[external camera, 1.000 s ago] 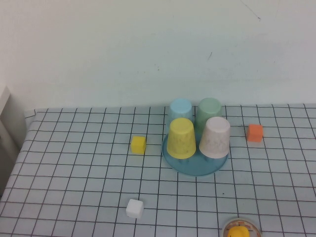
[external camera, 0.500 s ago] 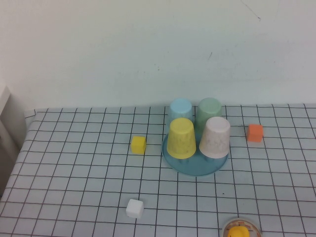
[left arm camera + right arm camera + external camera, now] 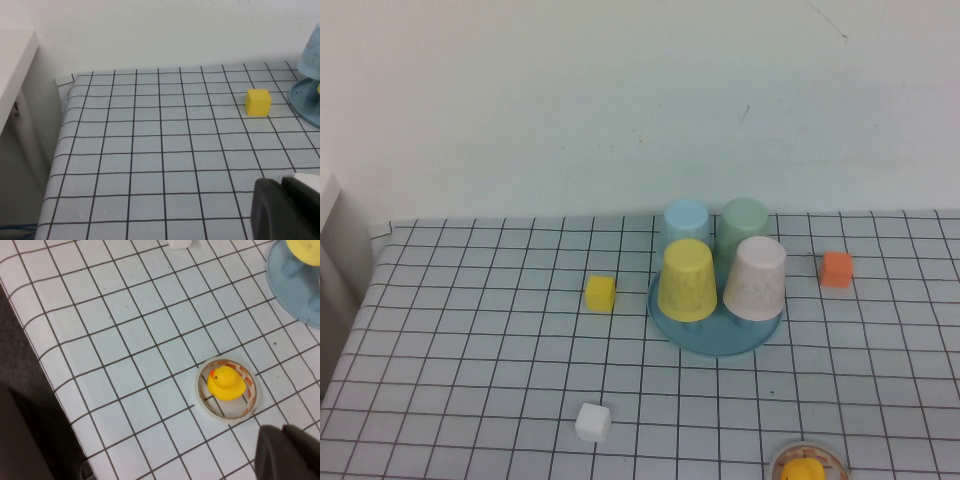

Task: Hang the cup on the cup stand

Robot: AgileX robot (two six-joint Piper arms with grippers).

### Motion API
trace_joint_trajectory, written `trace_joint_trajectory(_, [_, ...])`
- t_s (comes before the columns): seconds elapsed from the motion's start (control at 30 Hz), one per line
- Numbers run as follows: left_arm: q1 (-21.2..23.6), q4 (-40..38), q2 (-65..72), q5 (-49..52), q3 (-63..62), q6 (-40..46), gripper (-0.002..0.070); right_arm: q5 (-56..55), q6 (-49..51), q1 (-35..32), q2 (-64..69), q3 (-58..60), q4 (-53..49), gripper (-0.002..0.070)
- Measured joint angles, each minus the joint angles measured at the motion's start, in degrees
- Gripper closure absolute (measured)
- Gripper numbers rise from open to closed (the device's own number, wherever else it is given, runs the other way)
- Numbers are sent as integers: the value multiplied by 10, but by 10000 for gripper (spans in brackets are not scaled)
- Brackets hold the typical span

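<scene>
The pale pink cup (image 3: 755, 278) stands upside down on the front right of the teal cup stand (image 3: 716, 341). A yellow cup (image 3: 687, 280), a light blue cup (image 3: 686, 222) and a green cup (image 3: 744, 224) sit upside down on the stand too. The cups partly hide the pegs. Neither gripper shows in the high view. My left gripper (image 3: 281, 184) is shut and empty, well above the table left of the stand's rim (image 3: 303, 101). My right gripper (image 3: 282, 432) is shut and empty near the table's front edge, with the stand (image 3: 294, 292) beyond it.
A yellow cube (image 3: 600, 292) lies left of the stand, an orange cube (image 3: 836, 268) to its right, and a white cube (image 3: 592, 421) in front. A yellow duck (image 3: 226, 382) sits inside a tape ring (image 3: 204, 405) at the front edge. A white shelf (image 3: 12, 70) stands at the far left.
</scene>
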Motion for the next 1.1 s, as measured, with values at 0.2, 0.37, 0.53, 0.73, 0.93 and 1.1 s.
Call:
trace_joint_trajectory(0.2, [0, 0, 0, 0, 0, 0, 676, 0, 0, 0, -4, 0, 0, 678])
trace_joint_trajectory(0.37, [0, -1, 0, 0, 0, 0, 676, 0, -15, -47, -68, 0, 0, 678])
trace_joint_trajectory(0.53, [0, -1, 0, 0, 0, 0, 676, -30, -17, -192, -170, 0, 19, 678])
trace_joint_trajectory(0.73, [0, -1, 0, 0, 0, 1, 676, -90, -17, -402, -265, 0, 20, 678])
trace_joint_trajectory(0.93, [0, -1, 0, 0, 0, 9, 676, -110, -17, -541, -308, 14, 33, 678])
trace_joint_trajectory(1.1, [0, -1, 0, 0, 0, 12, 676, -114, -17, -563, -313, 47, 41, 678])
